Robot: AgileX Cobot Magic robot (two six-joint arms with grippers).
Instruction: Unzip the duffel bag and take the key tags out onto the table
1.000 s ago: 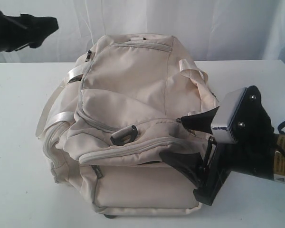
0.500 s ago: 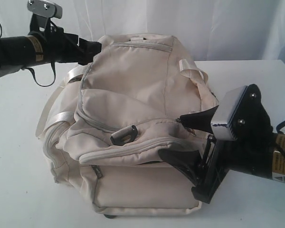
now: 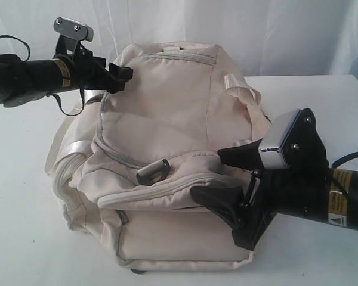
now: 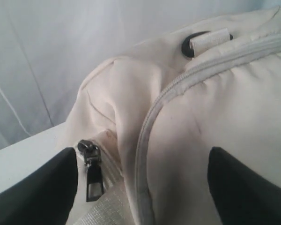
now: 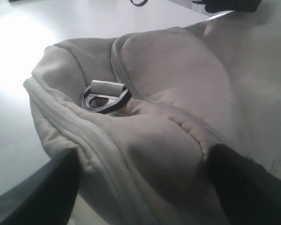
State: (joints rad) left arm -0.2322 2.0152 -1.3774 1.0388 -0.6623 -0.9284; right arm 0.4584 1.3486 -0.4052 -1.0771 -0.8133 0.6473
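Cream duffel bag (image 3: 167,119) zipped. I bring wide left gripper (image 4: 140,187) close to zipper pull (image 4: 92,180), 10 o'clock; right gripper (image 3: 227,179) wide, empty, straddling 4 o'clock end.

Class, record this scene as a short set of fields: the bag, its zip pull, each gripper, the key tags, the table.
Bag: large cream fabric duffel bag lying on wide white table
Zip: dark metal zipper pull hanging close beside one finger of the left gripper
Left arm: left gripper open, at bag's upper left corner, holding nothing
Right arm: right gripper open, jaws astride a fold at bag's near right
Contents: key tags not visible
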